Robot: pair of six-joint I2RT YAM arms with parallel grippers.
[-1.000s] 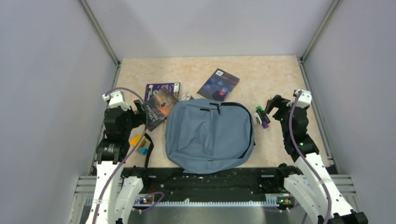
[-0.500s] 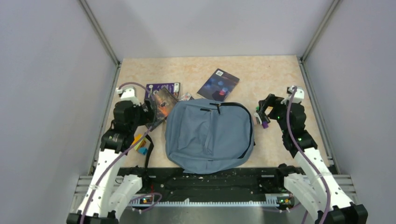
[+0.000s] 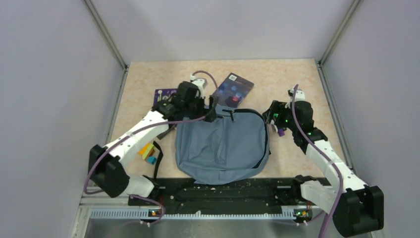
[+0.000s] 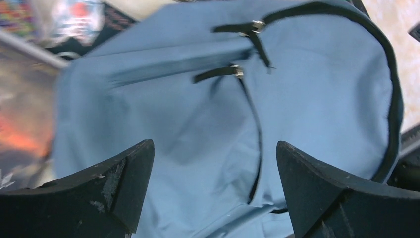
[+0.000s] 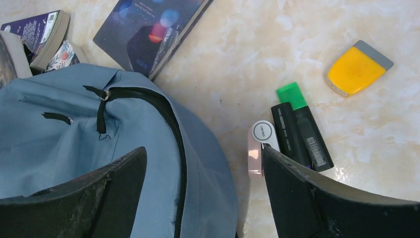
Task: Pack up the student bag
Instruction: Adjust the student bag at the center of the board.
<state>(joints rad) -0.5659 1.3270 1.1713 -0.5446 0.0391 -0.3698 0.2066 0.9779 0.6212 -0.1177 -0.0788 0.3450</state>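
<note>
Backpack: student bag [image 3: 221, 146], flat at the middle of the table [image 3: 297, 79], long axis 12 to 6 o'clock, zip pulls [image 4: 255, 25] at the 12 end (zip apparently shut). Nearer those pulls hovers the left gripper [image 4: 213, 148], jaws wide and empty. At the bag's 2 o'clock corner the right gripper [image 5: 203, 151] gapes likewise, holding nothing.
</note>
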